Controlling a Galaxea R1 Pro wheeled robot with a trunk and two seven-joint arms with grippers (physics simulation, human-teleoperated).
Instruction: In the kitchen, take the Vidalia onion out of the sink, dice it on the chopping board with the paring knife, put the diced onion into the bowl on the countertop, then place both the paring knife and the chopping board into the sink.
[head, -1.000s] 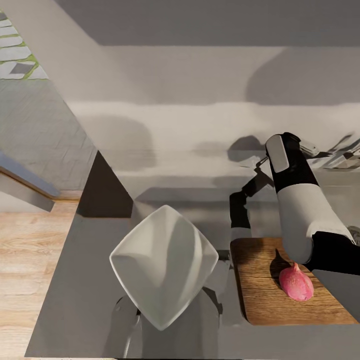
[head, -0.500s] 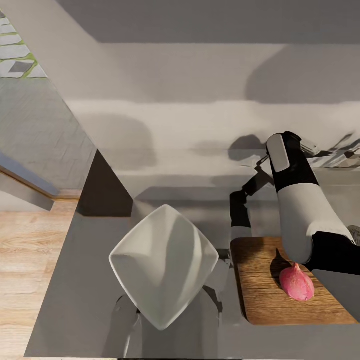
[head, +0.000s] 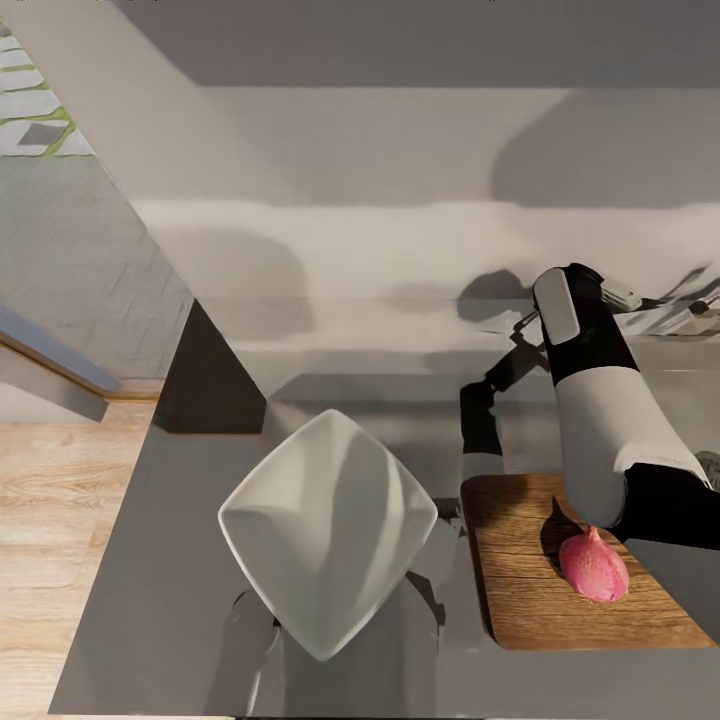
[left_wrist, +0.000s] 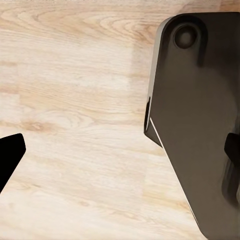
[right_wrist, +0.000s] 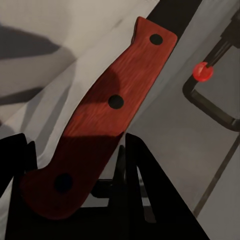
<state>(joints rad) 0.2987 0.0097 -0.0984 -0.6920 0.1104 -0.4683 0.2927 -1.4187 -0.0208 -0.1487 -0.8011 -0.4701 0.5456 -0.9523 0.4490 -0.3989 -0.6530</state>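
A pink onion (head: 594, 566) lies on the wooden chopping board (head: 520, 600) at the counter's front right. The white bowl (head: 328, 530) stands just left of the board. My right arm (head: 600, 420) reaches over the board toward the back right of the counter. In the right wrist view the right gripper (right_wrist: 75, 145) is shut on the lower end of the paring knife's red-brown riveted handle (right_wrist: 115, 102), with one dark finger (right_wrist: 137, 190) pressed against each side. The blade is partly in view. My left gripper (left_wrist: 120, 155) hangs open over the wooden floor.
The grey countertop (head: 150, 560) ends at a left edge above the wooden floor (head: 50, 520). A dark fixture with a red tip (right_wrist: 202, 72) sits beside the knife. Metal shapes (head: 680, 315) lie at the back right. The robot's dark base (left_wrist: 200, 125) shows below the left gripper.
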